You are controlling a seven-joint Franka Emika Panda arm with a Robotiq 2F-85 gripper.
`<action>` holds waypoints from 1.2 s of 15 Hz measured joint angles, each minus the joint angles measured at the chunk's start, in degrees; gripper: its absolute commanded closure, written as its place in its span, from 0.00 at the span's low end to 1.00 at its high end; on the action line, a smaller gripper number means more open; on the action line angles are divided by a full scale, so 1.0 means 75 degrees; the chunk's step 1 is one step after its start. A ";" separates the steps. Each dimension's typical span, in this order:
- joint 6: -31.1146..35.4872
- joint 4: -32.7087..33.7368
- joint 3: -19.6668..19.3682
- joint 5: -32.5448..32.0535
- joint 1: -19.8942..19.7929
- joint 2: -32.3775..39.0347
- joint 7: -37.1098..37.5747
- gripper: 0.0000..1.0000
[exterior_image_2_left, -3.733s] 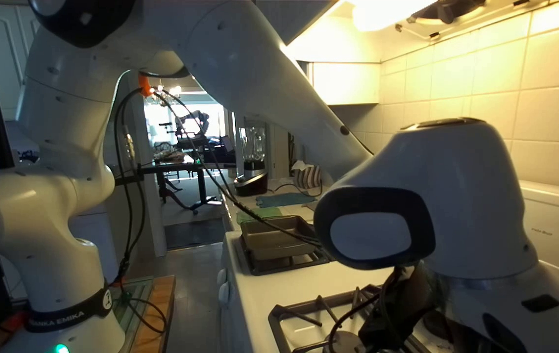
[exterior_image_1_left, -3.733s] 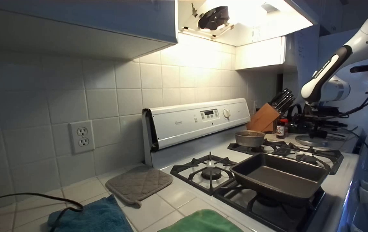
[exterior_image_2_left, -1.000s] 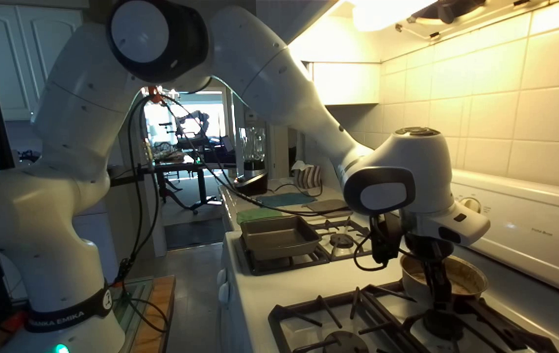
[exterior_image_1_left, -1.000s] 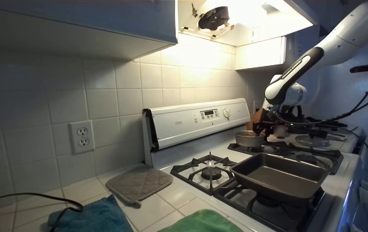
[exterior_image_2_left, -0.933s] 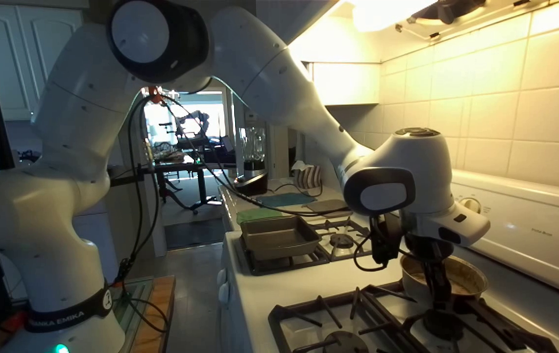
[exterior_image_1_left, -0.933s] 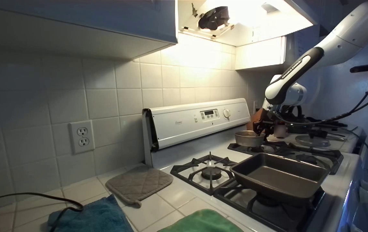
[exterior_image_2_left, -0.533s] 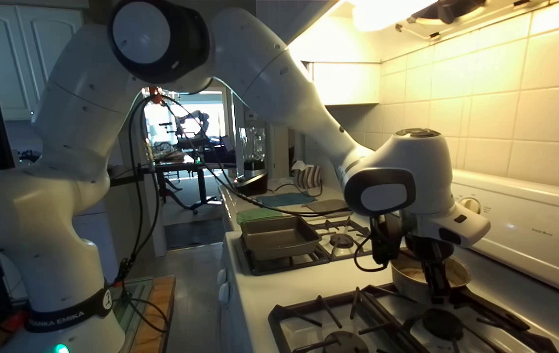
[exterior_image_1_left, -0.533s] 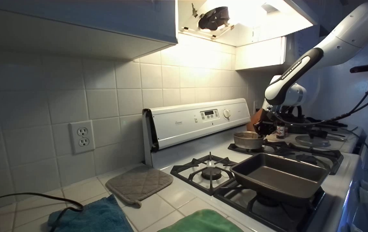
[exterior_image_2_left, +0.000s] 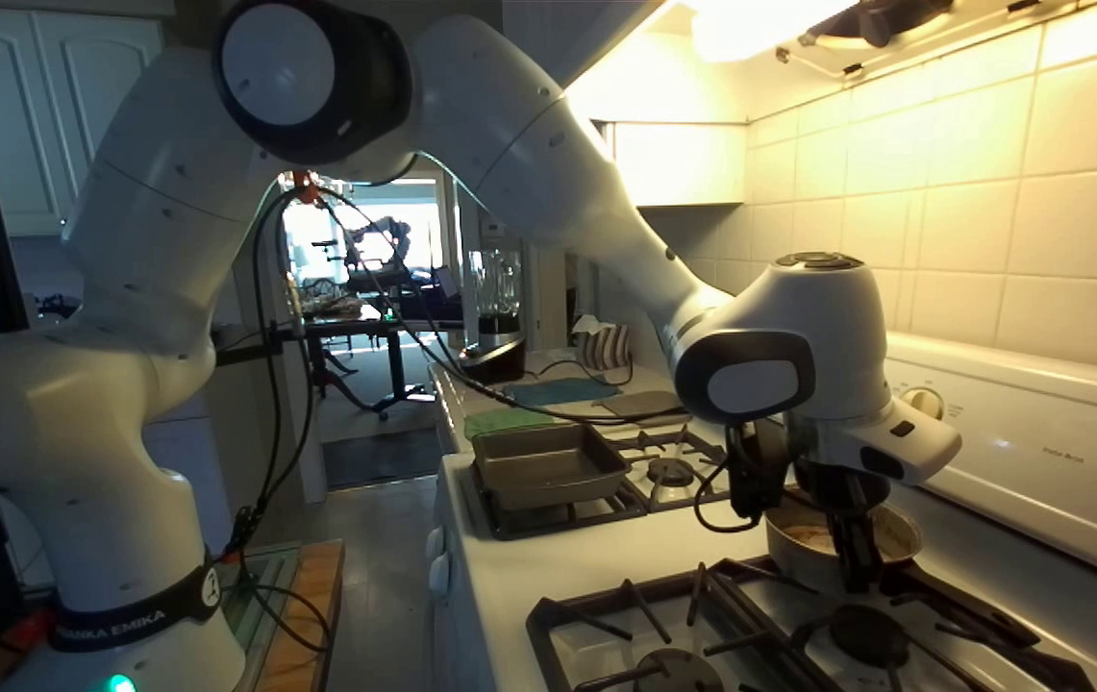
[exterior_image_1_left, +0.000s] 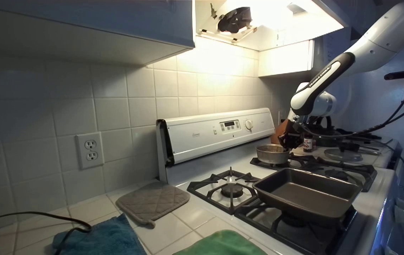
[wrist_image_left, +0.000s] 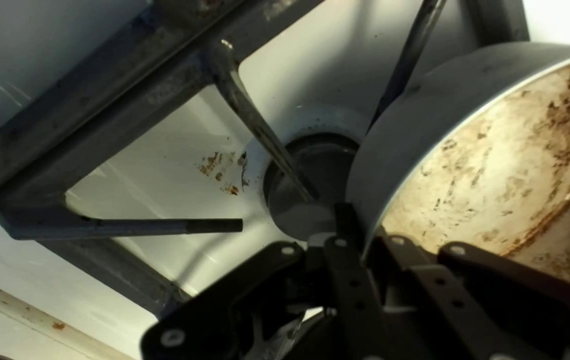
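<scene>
The hand is closed on the rim of a round pot, at the lower centre of the wrist view: one dark finger lies outside the wall, the other inside. The thin wall is probably the easiest part to pinch, since the bowl looks too wide to span.

The pot stands over a grate, set to one side of the burner and hiding part of it. It looks about level, though whether the bars bear its full weight cannot be told. In an exterior view the pot appears right of centre, near the stove's back panel.

Toward the lower right there, a baking pan sits on the stove, perhaps because its broad base spans the bars. A quilted pot holder lies flat on the tiled tabletop, left of centre, presumably kept within reach of hot ware.

The pot is dull grey metal outside. Inside it is pale tan, mottled with brown specks, with a darker ring where floor meets wall; whether these are stains or residue is unclear.
</scene>
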 measured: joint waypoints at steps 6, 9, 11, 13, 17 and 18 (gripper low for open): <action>0.0000 -0.0081 0.0001 0.0000 -0.0020 -0.0106 -0.0127 0.99; 0.0002 -0.0302 0.0004 0.0000 -0.0063 -0.0311 -0.0355 0.99; 0.0009 -0.0526 0.0016 0.0000 -0.0110 -0.0506 -0.0604 0.99; 0.0009 -0.0763 0.0104 0.0043 -0.0242 -0.0717 -0.0980 0.99; 0.0009 -0.1251 0.0553 0.0643 -0.0778 -0.1161 -0.2428 0.99; 0.0003 -0.1373 0.0690 0.0843 -0.0942 -0.1268 -0.2904 0.99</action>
